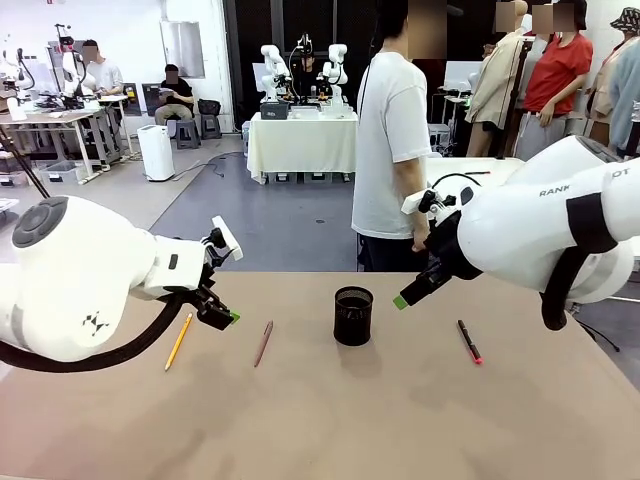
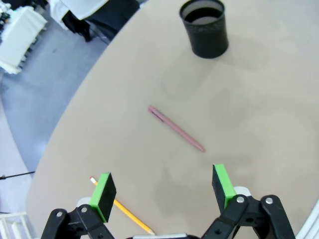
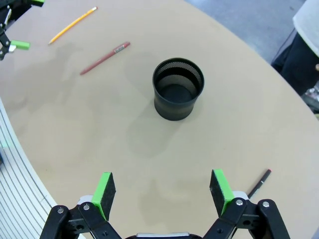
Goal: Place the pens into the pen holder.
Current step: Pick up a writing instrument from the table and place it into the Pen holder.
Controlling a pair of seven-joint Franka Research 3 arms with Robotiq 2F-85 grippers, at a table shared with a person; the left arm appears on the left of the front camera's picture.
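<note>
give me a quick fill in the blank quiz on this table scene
The black cup is ___ inside.
Beyond the brown pen from the cup lies a ___ pencil.
Fingers of the left gripper and the right gripper are ___, not shut.
The red-and-black pen lies to the robot's ___ of the cup.
Answers: empty, yellow, open, right.

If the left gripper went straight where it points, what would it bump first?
Probably the table, right by the reddish-brown pen, which lies ahead of the open left gripper. Depth is hard to judge.

Black mesh pen holder (image 1: 353, 318), yellow pencil (image 1: 179, 341), reddish-brown pen (image 1: 263, 343)
</note>
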